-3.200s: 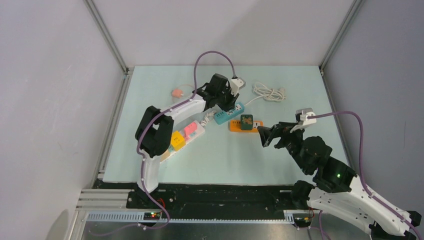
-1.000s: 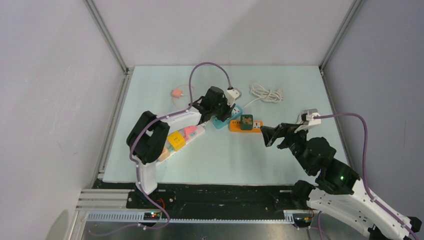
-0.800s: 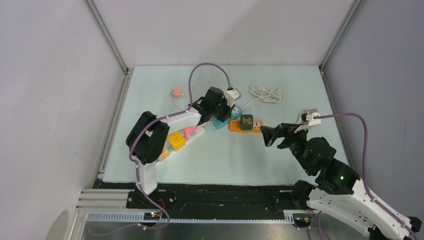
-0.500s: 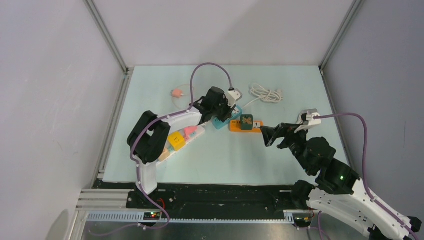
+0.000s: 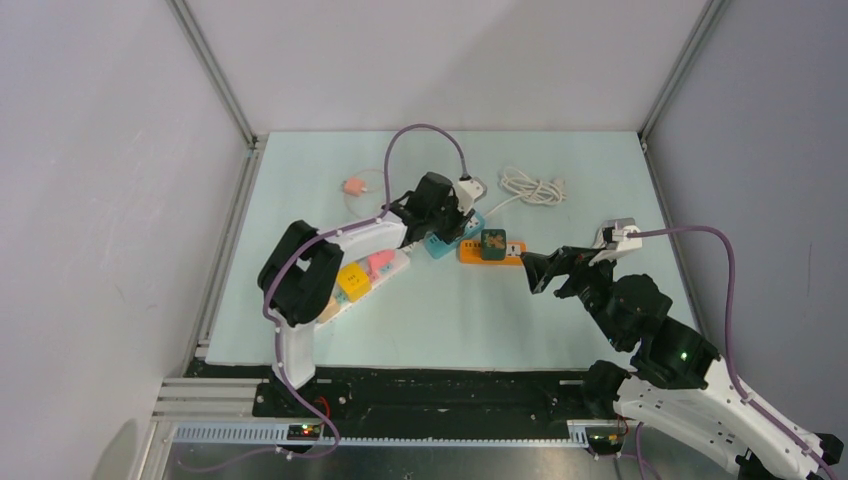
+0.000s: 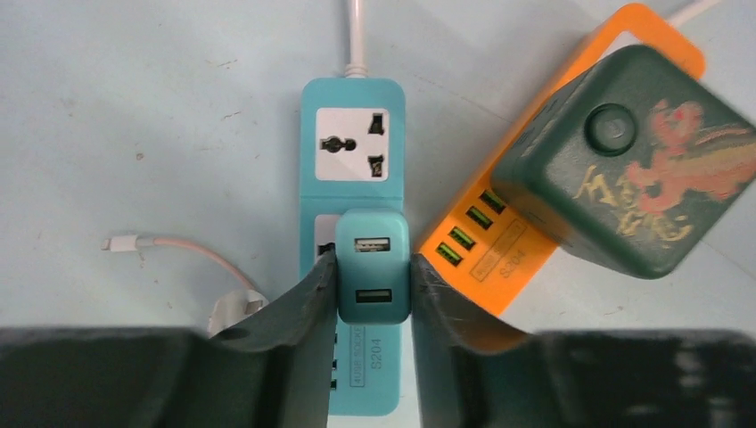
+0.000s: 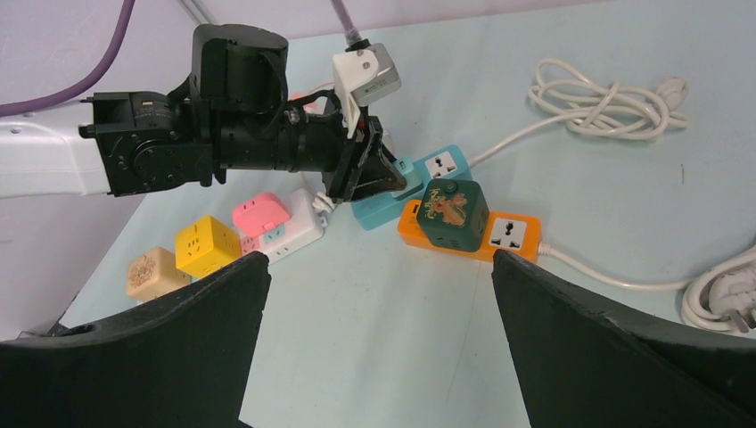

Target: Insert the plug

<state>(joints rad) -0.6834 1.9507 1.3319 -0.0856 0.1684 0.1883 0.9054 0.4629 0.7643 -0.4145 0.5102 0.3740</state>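
Top view: the left pincer point(image 5: 452, 224) sits on the teal strip point(image 5: 474, 217), and the right pincer point(image 5: 533, 272) is farther off.

Left wrist: the left pincer clamps the plug point(image 6: 374, 266) directly over the strip point(image 6: 352, 152), whose long axis runs straight ahead.

Right wrist: the right pincer point(image 7: 379, 267) gapes wide and empty.

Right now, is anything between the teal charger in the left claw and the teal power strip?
Nothing visible. The left claw grips the charger directly over the teal strip, mostly hiding its second socket. The green cube on the orange strip sits off to the side, apart from the charger.
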